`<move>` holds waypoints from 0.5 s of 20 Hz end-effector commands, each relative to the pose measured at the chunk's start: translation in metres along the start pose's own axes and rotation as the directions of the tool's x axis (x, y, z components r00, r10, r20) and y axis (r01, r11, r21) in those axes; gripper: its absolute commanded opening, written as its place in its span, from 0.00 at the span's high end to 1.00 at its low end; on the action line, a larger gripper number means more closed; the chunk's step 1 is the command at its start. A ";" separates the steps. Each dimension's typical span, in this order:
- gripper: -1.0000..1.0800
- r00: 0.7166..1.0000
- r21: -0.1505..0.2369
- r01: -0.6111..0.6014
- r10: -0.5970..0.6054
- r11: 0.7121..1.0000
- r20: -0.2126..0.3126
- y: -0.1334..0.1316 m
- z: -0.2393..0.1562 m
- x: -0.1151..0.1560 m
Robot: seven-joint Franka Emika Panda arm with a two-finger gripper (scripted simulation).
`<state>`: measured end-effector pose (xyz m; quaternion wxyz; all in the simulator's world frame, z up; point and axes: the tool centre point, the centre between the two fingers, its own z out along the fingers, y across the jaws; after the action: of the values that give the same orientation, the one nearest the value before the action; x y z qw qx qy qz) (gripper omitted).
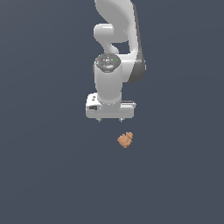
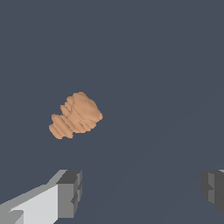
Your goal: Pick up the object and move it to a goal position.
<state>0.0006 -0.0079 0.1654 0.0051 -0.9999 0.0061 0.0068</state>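
The object (image 1: 125, 139) is a small lumpy orange-brown item lying on the dark grey floor, below and slightly toward the exterior view's right of the white robot hand. It also shows in the wrist view (image 2: 75, 115), apart from both fingers. My gripper (image 1: 109, 120) hangs above the floor, with only two small fingertip stubs showing under the hand. In the wrist view the gripper (image 2: 142, 192) is open and empty, its two grey fingertips (image 2: 70, 193) far apart.
The white arm (image 1: 116, 39) rises behind the hand toward the top of the exterior view. The dark grey floor (image 1: 43, 175) fills all the rest, with no other objects or marker in view.
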 end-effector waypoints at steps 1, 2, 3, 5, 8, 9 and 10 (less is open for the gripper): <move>0.04 1.000 0.000 0.000 0.000 1.000 0.000 0.000 0.000 0.000; 0.04 1.000 0.000 0.001 -0.001 1.000 0.000 -0.001 0.000 0.000; 0.04 1.000 0.000 0.005 -0.005 1.000 0.001 -0.003 0.000 0.000; 0.04 1.000 0.001 0.019 -0.019 1.000 0.004 -0.012 -0.001 0.000; 0.04 0.999 0.003 0.050 -0.050 0.999 0.010 -0.029 -0.003 0.001; 0.04 0.998 0.003 0.056 -0.056 0.998 0.011 -0.033 -0.003 0.001; 0.04 0.998 0.003 0.060 -0.060 0.998 0.011 -0.034 -0.003 0.001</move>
<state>0.0016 0.0219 0.1685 0.0068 -0.9997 -0.0195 0.0115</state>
